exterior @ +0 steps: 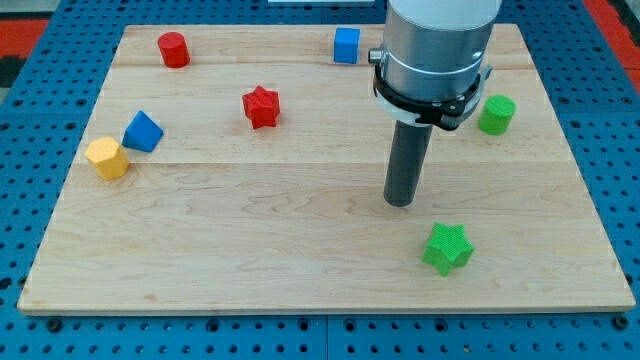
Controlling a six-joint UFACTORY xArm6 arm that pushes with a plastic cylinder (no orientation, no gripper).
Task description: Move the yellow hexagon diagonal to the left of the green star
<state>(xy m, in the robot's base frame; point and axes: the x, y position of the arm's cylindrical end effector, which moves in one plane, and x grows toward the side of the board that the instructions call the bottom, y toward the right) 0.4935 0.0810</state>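
Standing on the wooden board (pixel 300 230), my tip (pixel 400 203) is right of the middle, touching no block. It is only a dark rod, so it has no jaws to open or close. The green star (pixel 447 248) sits just below and a bit to the right of my tip, near the bottom edge of the board.

The yellow hexagon (pixel 107 157) is far away, close to the left edge. The blue block (pixel 143 131), shaped a bit like a wedge, sits right beside it, up and to the right, and I cannot tell if the two touch.

A red star (pixel 261 106) lies between them and my tip, higher up. A red cylinder (pixel 174 49) sits near the top left corner. A blue cube (pixel 346 45) sits at the top edge, just left of the arm. A green cylinder (pixel 496 114) is near the right edge, well above the green star.
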